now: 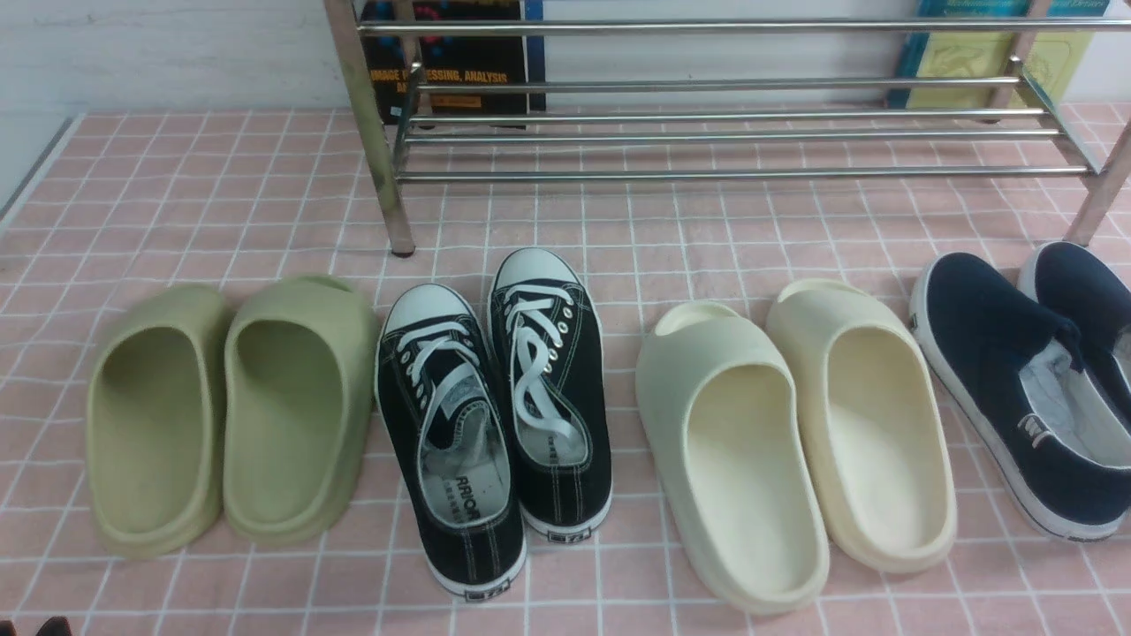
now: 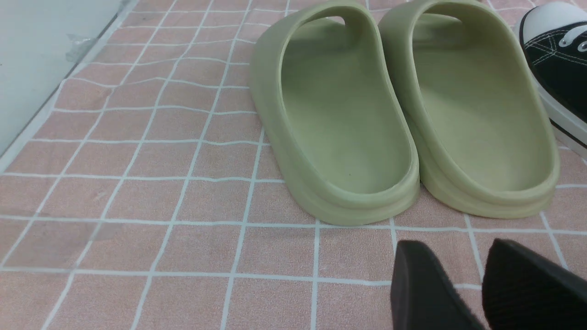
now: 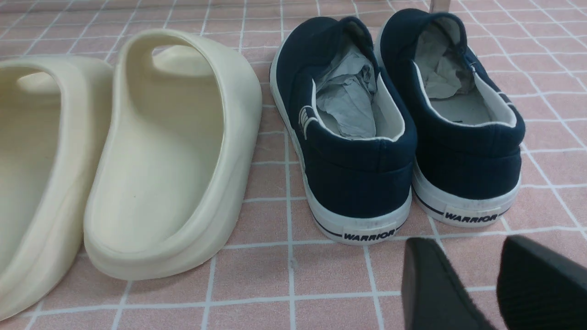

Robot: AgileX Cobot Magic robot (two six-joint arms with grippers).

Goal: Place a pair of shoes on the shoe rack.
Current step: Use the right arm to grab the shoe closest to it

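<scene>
The pair of navy slip-on shoes point(image 1: 998, 353) stands on the pink checked cloth at the far right, toes toward the rack; the right one is cut off by the frame edge. In the right wrist view both shoes point(image 3: 362, 174) show their heels, with crumpled grey paper inside. My right gripper point(image 3: 463, 245) is open and empty, just behind the heels and not touching them. My left gripper point(image 2: 454, 247) is open and empty behind the green slides. The chrome shoe rack point(image 1: 724, 132) stands at the back with nothing on its bars. Neither gripper shows clearly in the front view.
Left to right in front of the rack stand green slides point(image 1: 230, 415), black lace-up sneakers point(image 1: 495, 415) and cream slides point(image 1: 795, 442), the last close beside the navy shoes. Books point(image 1: 459, 71) lean behind the rack. The cloth's edge point(image 1: 35, 168) runs along the left.
</scene>
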